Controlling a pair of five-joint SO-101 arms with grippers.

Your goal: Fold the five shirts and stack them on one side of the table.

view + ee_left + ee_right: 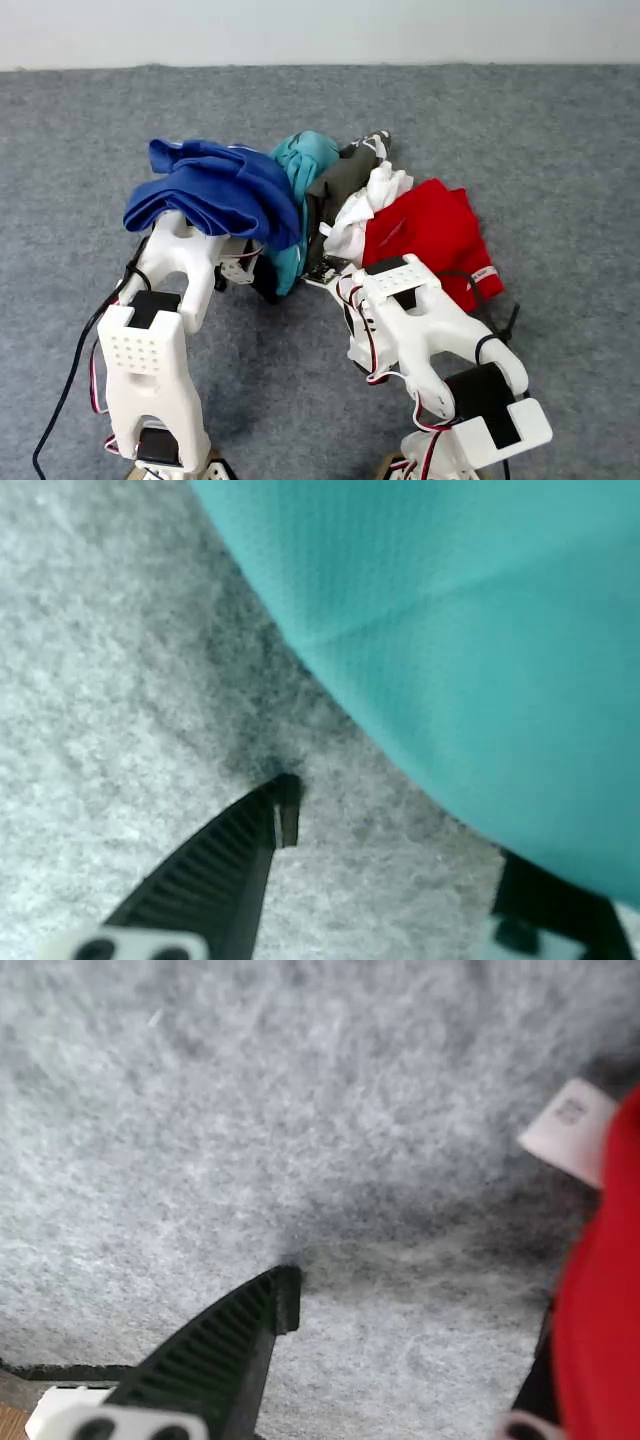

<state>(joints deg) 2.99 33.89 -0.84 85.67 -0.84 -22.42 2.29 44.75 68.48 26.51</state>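
Shirts, five, unfolded, heaped together mid-table on grey felt table [560,150].
- blue shirt [215,190]: bunched, draped over the forward end of the left arm [150,340].
- teal shirt [305,160]: beside the blue one, touching it, hanging down toward the felt; in the left wrist view its cloth [470,630] sits close above the felt.
- dark grey shirt [340,185]: crumpled strip between teal and white.
- white shirt [360,215]: crumpled, wedged against the red one.
- red shirt [430,235]: flattest of the lot, just beyond the right arm [420,320], with a white tag [570,1125] at its edge.

left gripper [400,855]: jaws spread, bare felt between them; teal cloth lies over the far jaw, which seems to hold nothing.
right gripper [410,1350]: jaws spread low over the felt, red cloth covering the far jaw, nothing pinched.
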